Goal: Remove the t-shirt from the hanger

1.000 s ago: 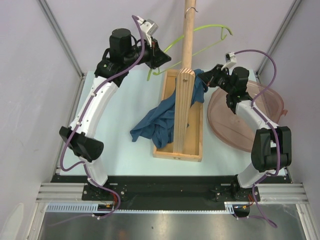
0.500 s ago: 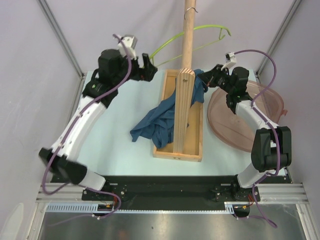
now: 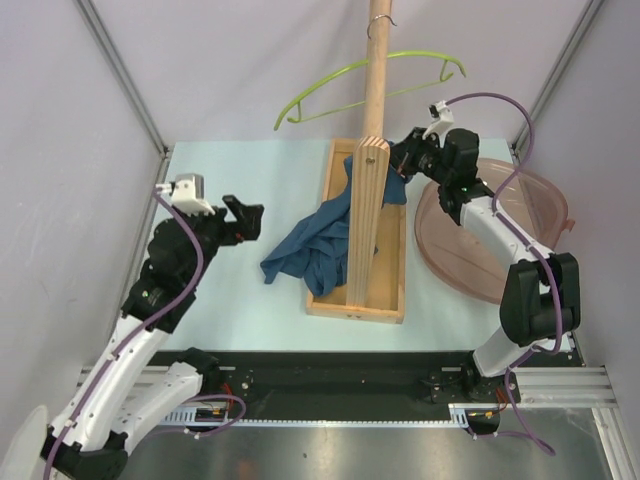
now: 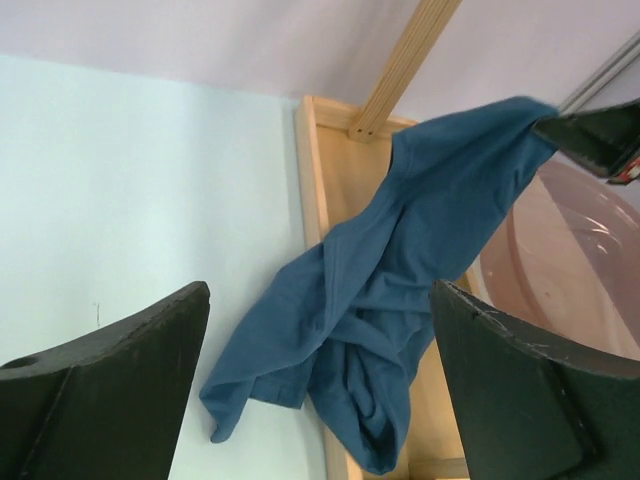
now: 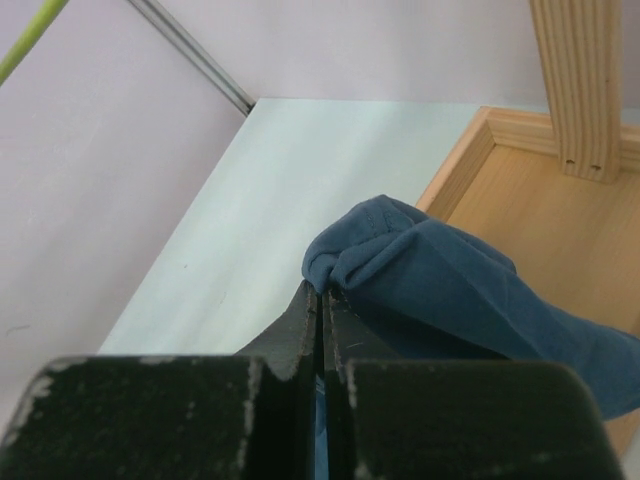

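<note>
Centrally, the dark teal t-shirt, soft and crumpled, spills from the shallow wooden tray onto the pale blue surface. One bunched fold is lifted beside the round wooden pole. The right tool is clenched on that fold. At centre left, the left tool is released, its fingers wide apart. The thin lime-green hanger curves across the pole at the top of the frame, apart from the cloth. A translucent pink basin sits at right, and lilac walls enclose the surface.

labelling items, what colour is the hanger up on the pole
The hanger is lime green, plain; it shows best in the top external view.
</note>
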